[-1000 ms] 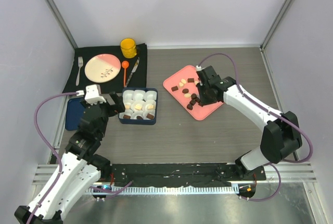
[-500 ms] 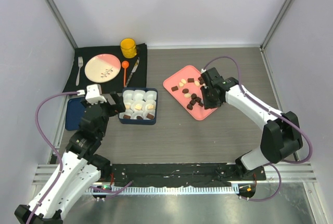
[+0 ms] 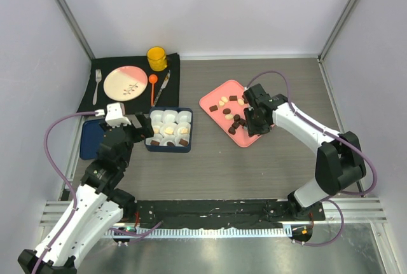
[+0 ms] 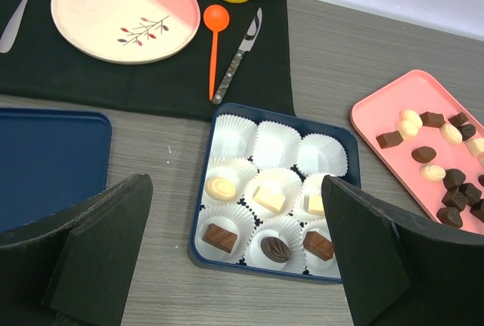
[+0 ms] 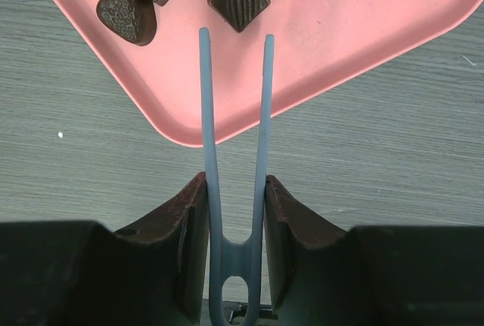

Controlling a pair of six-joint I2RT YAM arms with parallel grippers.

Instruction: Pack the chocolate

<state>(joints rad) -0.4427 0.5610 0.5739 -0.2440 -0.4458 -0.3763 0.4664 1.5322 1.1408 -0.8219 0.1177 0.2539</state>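
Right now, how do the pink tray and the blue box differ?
The pink tray holds chocolates loose on its bare surface; the blue box seats them in white paper cups. The tray lies diagonally on the table, the box square. Both hold dark and cream pieces.

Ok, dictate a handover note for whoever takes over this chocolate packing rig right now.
Left gripper: open and empty, hovering at the near side of the blue box.
Right gripper: clamped on the light-blue tweezers. Their tips are apart and empty over the near corner of the pink tray.
Done: six packed chocolates, three cream in the middle row and three dark in the near row.
Left: the far row's three paper cups are empty, and many loose chocolates lie on the pink tray.
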